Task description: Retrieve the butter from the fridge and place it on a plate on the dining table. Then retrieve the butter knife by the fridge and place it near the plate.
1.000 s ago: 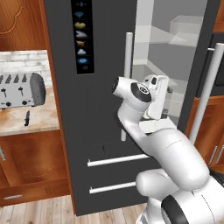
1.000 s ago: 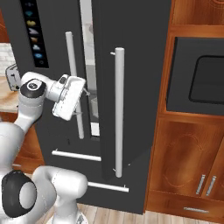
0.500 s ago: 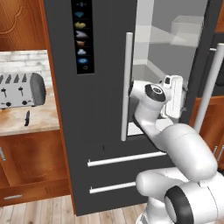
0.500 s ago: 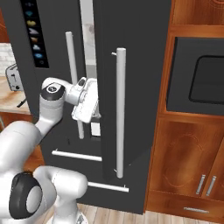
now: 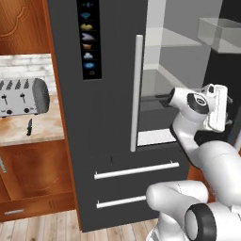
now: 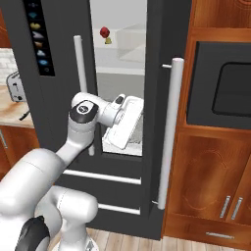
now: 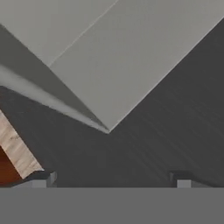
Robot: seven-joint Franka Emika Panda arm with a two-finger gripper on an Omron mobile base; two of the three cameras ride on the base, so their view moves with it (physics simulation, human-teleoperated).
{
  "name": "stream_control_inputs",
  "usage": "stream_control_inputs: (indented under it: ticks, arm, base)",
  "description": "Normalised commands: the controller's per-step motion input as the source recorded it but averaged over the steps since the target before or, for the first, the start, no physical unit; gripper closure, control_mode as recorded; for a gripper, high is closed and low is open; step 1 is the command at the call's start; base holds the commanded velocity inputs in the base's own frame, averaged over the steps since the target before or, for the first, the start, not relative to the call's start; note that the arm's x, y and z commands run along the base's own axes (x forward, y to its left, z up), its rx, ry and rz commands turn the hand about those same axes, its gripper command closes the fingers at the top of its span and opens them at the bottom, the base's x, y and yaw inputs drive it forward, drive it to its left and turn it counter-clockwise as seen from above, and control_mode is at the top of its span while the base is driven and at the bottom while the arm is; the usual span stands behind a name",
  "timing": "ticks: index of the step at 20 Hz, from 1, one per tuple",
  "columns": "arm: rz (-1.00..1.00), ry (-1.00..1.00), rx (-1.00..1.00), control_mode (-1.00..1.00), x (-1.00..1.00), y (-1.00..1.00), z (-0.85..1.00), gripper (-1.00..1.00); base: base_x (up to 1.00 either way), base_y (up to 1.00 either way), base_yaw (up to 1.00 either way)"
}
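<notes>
Gripper is sitting wide open and empty; both tips are showing at the bottom of the hand view, well apart, nothing between them. It's pointing at grey fridge wall and a dark door face, no butter in sight there. In the right base view the hand is hanging in the open gap of the fridge, low, at the bottom shelf. From the left base view the hand is sitting just inside the opening, right of the white door handle.

Butter looks to be the small yellowish bit on the upper shelf, just under the red item; too small to be sure. That's well above where the hand is working. Knife is lying on the counter beside the toaster, left of the fridge.

Risks, my read:
- Door gap is looking narrow; raising the arm could be clipping the wrist on the door edge or the upper shelf.
- Red item is sitting right by the butter, so an open-wide approach could be knocking it or closing on the wrong thing.
- Butter is tiny; an off-centre close could be pushing it back out of reach.
</notes>
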Motion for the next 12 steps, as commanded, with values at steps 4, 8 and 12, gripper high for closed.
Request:
stream_control_inputs:
  ticks: [4,8,12]
  arm:
    - [-0.01,0.00,0.09,-1.00,-0.42,-0.52,0.00,-1.00]
    - [-0.10,0.00,0.12,-1.00,-0.20,0.54,0.00,-1.00]
    - [-0.21,-0.08,0.01,-1.00,-0.01,1.00,0.01,-1.00]
  base:
    - [0.00,0.00,0.00]
    - [0.00,0.00,0.00]
    - [0.00,0.00,0.00]
